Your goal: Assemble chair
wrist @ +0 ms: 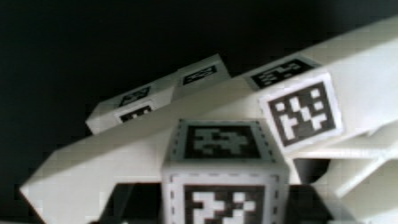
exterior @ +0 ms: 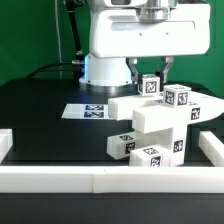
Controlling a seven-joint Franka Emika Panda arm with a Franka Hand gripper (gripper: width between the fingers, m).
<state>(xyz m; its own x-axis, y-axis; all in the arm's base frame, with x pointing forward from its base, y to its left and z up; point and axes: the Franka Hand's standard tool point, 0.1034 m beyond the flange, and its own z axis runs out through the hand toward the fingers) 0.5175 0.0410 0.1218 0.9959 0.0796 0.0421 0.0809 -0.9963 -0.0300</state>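
White tagged chair parts (exterior: 155, 125) stacked tilted on black table.

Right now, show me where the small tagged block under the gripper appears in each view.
Exterior view: the tagged block stands at the top of the white chair parts, right of centre, just under the gripper.
Wrist view: the same block fills the lower middle, tags on its top and front.
Shared landmark: the slanted white panel with a tag next to the block.

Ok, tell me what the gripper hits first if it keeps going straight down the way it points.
Probably the white chair part right under the tagged block; the gripper's fingers seem to be at or around that block already. Below that lie the stacked chair parts. Contact is unclear.
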